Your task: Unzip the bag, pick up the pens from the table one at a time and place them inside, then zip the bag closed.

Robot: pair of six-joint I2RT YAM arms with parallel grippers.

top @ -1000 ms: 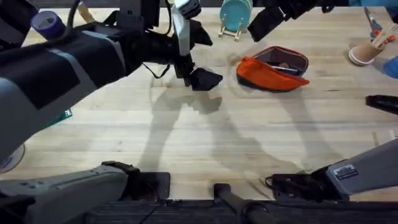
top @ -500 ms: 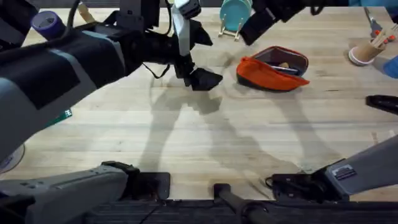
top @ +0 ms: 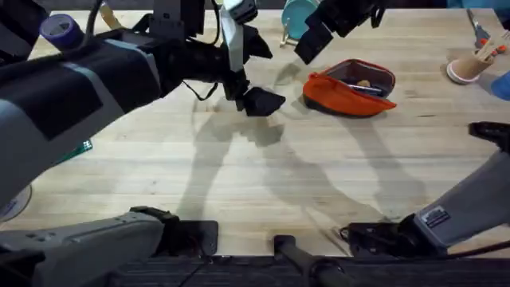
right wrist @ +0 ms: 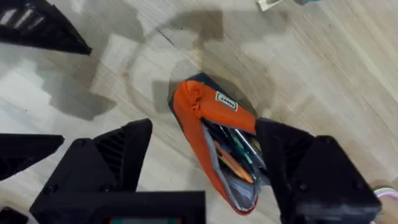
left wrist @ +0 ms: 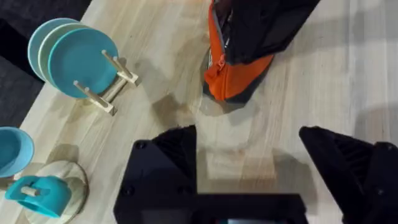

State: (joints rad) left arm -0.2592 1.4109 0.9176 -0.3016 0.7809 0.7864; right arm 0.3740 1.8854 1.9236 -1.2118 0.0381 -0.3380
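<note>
While the orange pencil pouch lies unzipped near the far edge of the butcher-block table, right of centre, the overhead view shows the right gripper now hanging over the table's far edge just left of the pouch; a second ago it was further right, above the pouch's far side. The left gripper hovers left of the pouch exactly as before, its fingers spread and empty. A teal plate rack stands at the far edge behind them.

In the left wrist view, the left gripper's black fingers stand wide apart above bare wood, with the pouch's zip end just beyond them.

In the right wrist view, the right gripper's fingers are parted and empty, straddling the gaping pouch, where pens lie inside.

Judging from this, the pens are stowed and the right arm's sideways move lines it up with the pouch's end, so zipping shut is probably the step left.
</note>
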